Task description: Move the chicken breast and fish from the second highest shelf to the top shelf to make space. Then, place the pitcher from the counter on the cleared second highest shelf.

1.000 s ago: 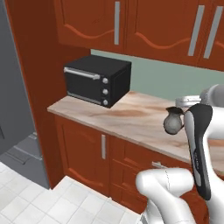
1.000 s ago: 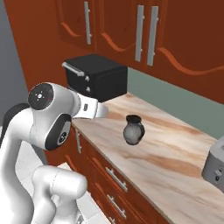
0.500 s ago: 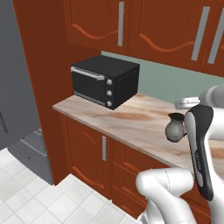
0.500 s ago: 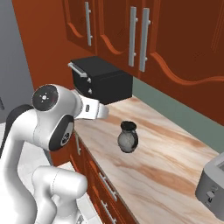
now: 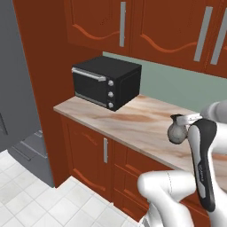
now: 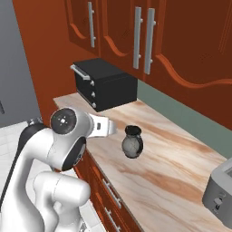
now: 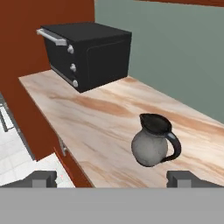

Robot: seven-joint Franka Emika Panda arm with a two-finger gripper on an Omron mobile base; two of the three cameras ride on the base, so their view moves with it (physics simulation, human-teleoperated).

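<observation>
The white arm rises folded, elbow high, forearm reaching forward. The gripper (image 7: 112,179) hangs with its jaws spread wide, holding nothing.

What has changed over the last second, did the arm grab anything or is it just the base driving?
The arm has moved, after the base had driven: the whole scene slid sideways in both base views, so the camera moved, not the things. Nothing was grasped or released. The pitcher still stands upright on the counter beside the toaster oven, and the gripper stays open, short of it.
</observation>
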